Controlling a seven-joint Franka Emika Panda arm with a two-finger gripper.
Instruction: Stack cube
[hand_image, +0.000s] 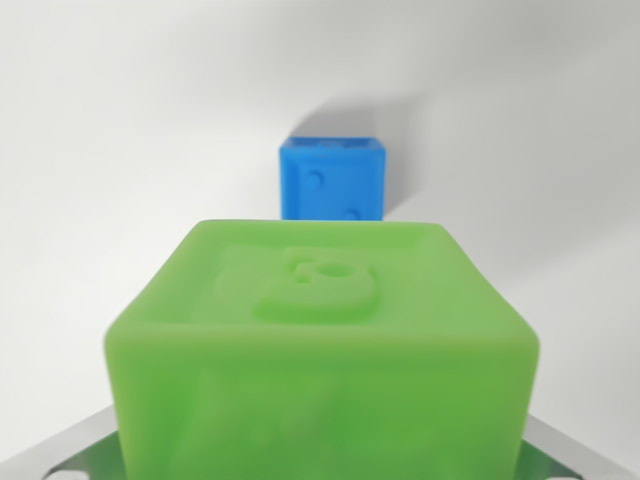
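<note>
A: What fills the wrist view?

B: A pale white surface (110, 150) spans the background; in front of it a large green cube (320, 340) takes up the lower half, slightly blurred, with a raised emblem on its top face.

A: And the pincer?

B: Only grey metal slivers of the gripper (320, 470) show at the bottom corners, flanking the green cube; whether they clamp it I cannot tell.

A: Anything smaller?

B: A blue cube (333, 178) sits beyond the green one, just above its far edge in the frame, near centre; round dimples mark its front face; its shadow falls on the white surface behind.
</note>
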